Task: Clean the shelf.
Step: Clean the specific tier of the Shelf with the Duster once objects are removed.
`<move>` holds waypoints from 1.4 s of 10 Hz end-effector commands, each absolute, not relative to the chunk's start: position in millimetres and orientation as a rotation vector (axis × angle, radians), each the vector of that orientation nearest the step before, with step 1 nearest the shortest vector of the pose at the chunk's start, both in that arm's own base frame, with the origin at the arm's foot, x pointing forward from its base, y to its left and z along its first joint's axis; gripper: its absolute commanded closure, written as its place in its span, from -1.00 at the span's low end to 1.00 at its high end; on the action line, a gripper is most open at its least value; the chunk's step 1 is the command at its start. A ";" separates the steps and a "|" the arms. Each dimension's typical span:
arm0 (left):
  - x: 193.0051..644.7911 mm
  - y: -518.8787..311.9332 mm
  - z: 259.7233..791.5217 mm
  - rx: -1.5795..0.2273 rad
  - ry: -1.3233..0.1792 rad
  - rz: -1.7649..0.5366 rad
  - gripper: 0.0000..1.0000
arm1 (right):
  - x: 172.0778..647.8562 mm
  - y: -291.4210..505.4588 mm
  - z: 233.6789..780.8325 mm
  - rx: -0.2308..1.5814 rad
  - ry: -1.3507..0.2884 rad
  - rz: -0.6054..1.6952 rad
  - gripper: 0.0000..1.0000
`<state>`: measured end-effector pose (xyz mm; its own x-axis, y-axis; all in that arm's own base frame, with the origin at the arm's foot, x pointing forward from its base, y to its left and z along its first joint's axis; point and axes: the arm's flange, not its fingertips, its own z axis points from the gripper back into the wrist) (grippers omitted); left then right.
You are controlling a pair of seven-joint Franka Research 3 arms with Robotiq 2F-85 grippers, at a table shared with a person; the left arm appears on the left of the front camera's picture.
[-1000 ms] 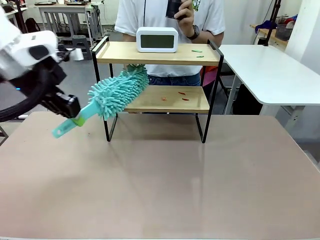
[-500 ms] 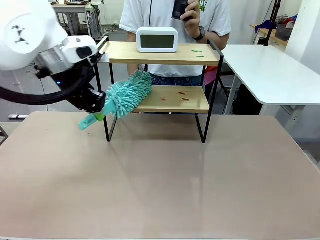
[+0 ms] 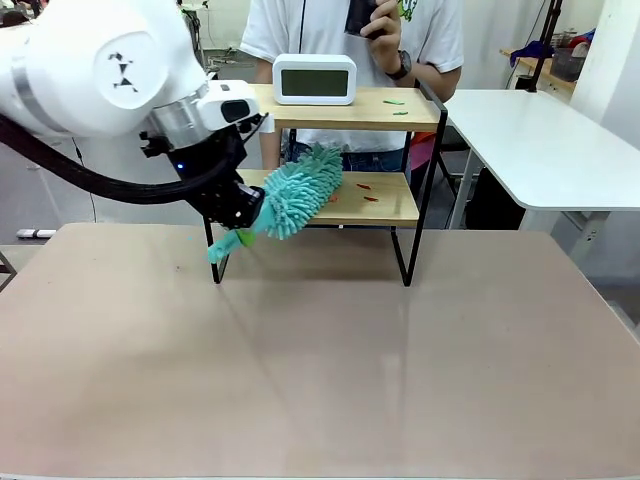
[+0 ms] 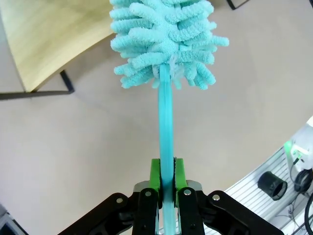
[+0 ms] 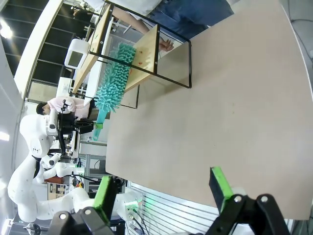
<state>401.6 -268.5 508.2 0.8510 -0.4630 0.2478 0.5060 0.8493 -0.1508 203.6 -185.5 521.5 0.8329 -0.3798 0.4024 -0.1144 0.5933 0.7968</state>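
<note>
My left hand [image 3: 243,218] was clamped tight on the teal handle of the microfibre duster [image 3: 300,190]. Its fluffy head reached in over the left part of the lower board of the shelf [image 3: 398,208], which stood at the far side of the worktop [image 3: 350,360]. Red scraps [image 3: 366,187] lay just right of the head, and a white digital clock [image 3: 314,79] sat on the top board. My right hand [image 5: 161,186] stood wide, holding nothing, well apart from the shelf.
</note>
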 end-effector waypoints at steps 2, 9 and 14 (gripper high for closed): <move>405.7 -299.2 515.5 -0.190 -0.198 -0.587 0.75 | 204.9 -185.7 522.9 0.946 -0.609 -0.144 -1.00; 374.7 -304.8 530.3 -0.165 -0.152 -0.942 0.75 | 204.9 -185.7 522.9 0.946 -0.609 -0.144 -1.00; 316.8 -240.1 536.5 -0.083 -0.041 -1.129 0.75 | 204.9 -185.7 522.9 0.946 -0.609 -0.144 -1.00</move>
